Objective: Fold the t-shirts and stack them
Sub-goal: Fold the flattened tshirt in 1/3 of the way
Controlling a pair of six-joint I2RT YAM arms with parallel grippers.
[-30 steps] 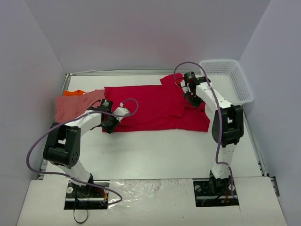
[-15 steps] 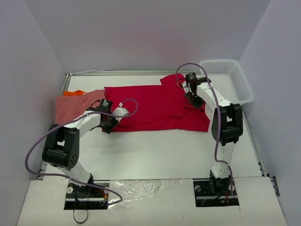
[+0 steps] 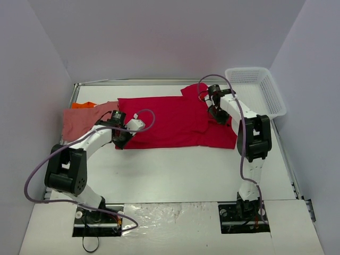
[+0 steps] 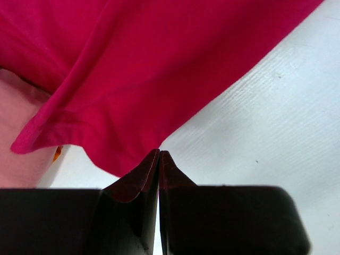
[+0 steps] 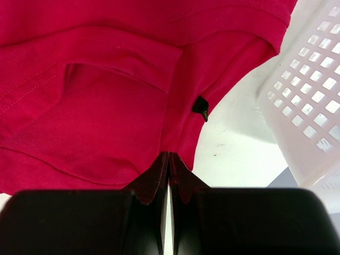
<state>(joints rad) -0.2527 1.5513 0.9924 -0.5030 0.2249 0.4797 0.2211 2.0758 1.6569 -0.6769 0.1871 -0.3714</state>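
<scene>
While both arms reach out over the white table point(image 3: 175, 170), the red t-shirt point(image 3: 175, 119) lies spread flat across the upper middle of the top view, with its long side running left to right. Its lower edge is fairly straight, and one sleeve juts toward the upper right.

The left gripper point(image 3: 120, 142) sits at the shirt's lower left corner. In the left wrist view its dark fingers are pressed together at the bottom centre of the frame, and the left gripper point(image 4: 159, 155) meets the curved edge of the red t-shirt point(image 4: 159, 64) right at its tips. It seems to pinch only a thin bit of cloth there. Bare table fills the right of that frame.

The right gripper point(image 3: 218, 114) is down on the shirt's right part, below the sleeve. In the right wrist view the right gripper point(image 5: 168, 156) is likewise clenched. The folds of the red t-shirt point(image 5: 79, 106) draw down into the closed tips, so it grips the cloth. A small black tag point(image 5: 201, 108) hangs on the fabric just above and right of the fingers.

At the left of the top view the salmon pink t-shirt point(image 3: 79, 119) lies neatly folded, with its right edge tucked under the red one. A strip of the orange t-shirt point(image 3: 84, 105) peeks out just above it. The left wrist view shows the pink cloth point(image 4: 16, 159) at the lower left, with a speck of orange point(image 4: 56, 154) beside it.

The white mesh basket point(image 3: 257, 93) stands at the upper right corner of the table, near the red sleeve. Its wall also fills the right side of the right wrist view point(image 5: 308, 106).
</scene>
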